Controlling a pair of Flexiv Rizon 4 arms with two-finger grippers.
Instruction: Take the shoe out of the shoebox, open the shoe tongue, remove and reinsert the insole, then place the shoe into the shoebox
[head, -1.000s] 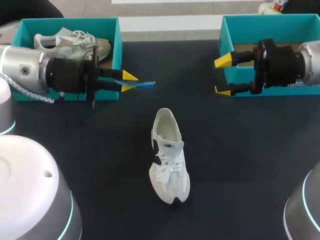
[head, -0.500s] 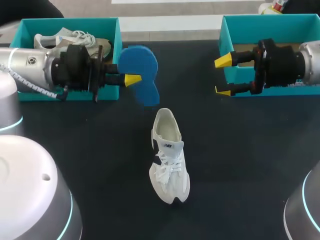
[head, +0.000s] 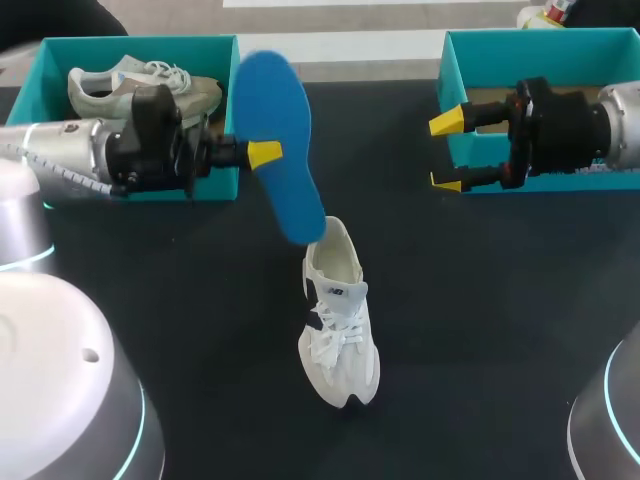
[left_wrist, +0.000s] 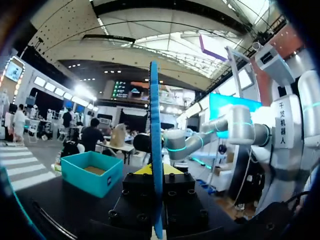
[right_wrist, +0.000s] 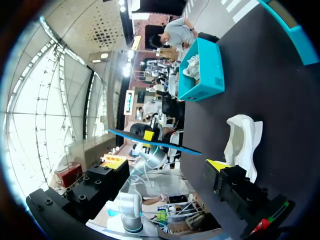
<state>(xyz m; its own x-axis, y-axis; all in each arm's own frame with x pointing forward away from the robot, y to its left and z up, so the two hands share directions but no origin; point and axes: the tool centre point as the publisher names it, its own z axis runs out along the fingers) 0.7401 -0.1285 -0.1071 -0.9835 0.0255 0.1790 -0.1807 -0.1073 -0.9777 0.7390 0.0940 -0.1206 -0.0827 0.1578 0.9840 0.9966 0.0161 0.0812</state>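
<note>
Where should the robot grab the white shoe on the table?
Probably across the laced middle of the white shoe, from above, with the open right tool. It stands upright on its sole and is narrow there, so the tool can pinch both sides. The left tool is holding the blue insole around its middle.

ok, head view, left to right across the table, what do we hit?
Left shoebox with a second sneaker inside → left hand gripping the blue insole → white shoe on the table → right hand, open → right shoebox.
</note>
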